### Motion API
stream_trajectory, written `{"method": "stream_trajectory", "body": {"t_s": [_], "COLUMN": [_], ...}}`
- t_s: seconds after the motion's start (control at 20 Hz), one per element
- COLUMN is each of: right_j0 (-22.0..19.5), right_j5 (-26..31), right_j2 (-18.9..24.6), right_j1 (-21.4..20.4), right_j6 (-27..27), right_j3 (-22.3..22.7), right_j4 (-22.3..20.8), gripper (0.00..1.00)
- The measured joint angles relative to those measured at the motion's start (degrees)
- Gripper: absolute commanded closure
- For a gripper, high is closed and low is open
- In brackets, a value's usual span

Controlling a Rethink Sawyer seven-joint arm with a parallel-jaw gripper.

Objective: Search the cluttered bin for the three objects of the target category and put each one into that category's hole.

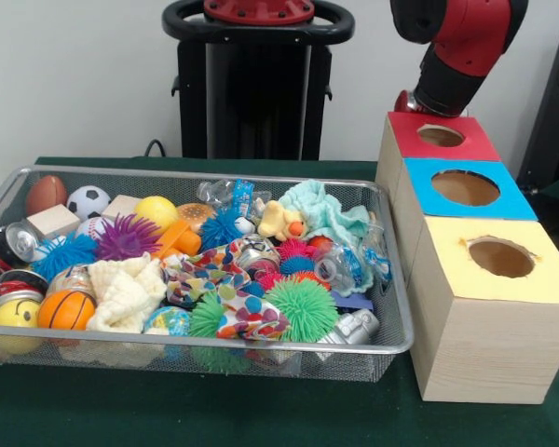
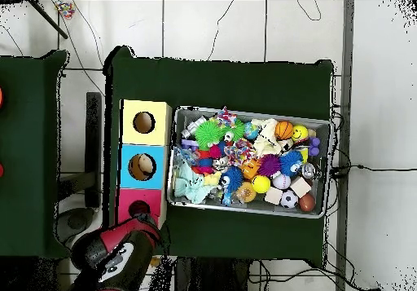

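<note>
Wire basket [image 1: 391, 279]: wide, shallow, silver mesh, on the green bench [image 1: 168, 410], packed full of toys.
Duck [image 1: 279, 222]: small, yellow, orange beak; in the front view sits toward 1 o'clock from the basket's middle, just beside a mint green cloth [image 1: 326, 209].
Tiger and teddy bear: not seen in the pile; maybe buried, cannot tell.
Red-topped box [image 1: 447, 149]: farthest of three wooden boxes, at 3 o'clock from the basket in the front view.
Round hole [image 1: 441, 136]: cut in the red top, open, tan inside.
Other boxes: blue-topped box [image 1: 503, 200] in the middle, yellow-topped box [image 1: 540, 279] nearest the camera; not for these toys.
Arm [image 1: 461, 42]: red and black, up above the red box's far side in the front view; at about 7 o'clock in the overhead view.
End effector: hidden behind the red box and under the arm; cannot tell how wide open or whether holding anything.
How the duck should feel: probably soft, squashy and very light; no risk of breaking.
Where to grab: likely best across the plump body, from above, since the beak and head look too small to pinch.
Watch out: green cloth touching the duck could snag and come along; spiky blue ball [image 1: 222, 228] close at the duck's 9 o'clock could get bumped.
Not targets: smooth orange basketball [image 1: 65, 310], spiky green ball [image 1: 303, 307], soccer ball [image 1: 88, 200].
</note>
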Motion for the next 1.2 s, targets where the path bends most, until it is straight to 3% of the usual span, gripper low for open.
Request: {"method": "stream_trajectory", "body": {"t_s": [0.85,0.9,1.2], "right_j0": [1.08,1.25,2.06], "right_j5": [2.04,2.03,2.04], "right_j2": [-0.69,-0.83,-1.38], "right_j1": [0.23,0.25,0.27], "right_j6": [0.13,0.17,0.15], "right_j3": [-0.97,-1.00,-1.14], "right_j4": [0.71,0.88,1.74], "gripper": [0.00,1.00,1.00]}}
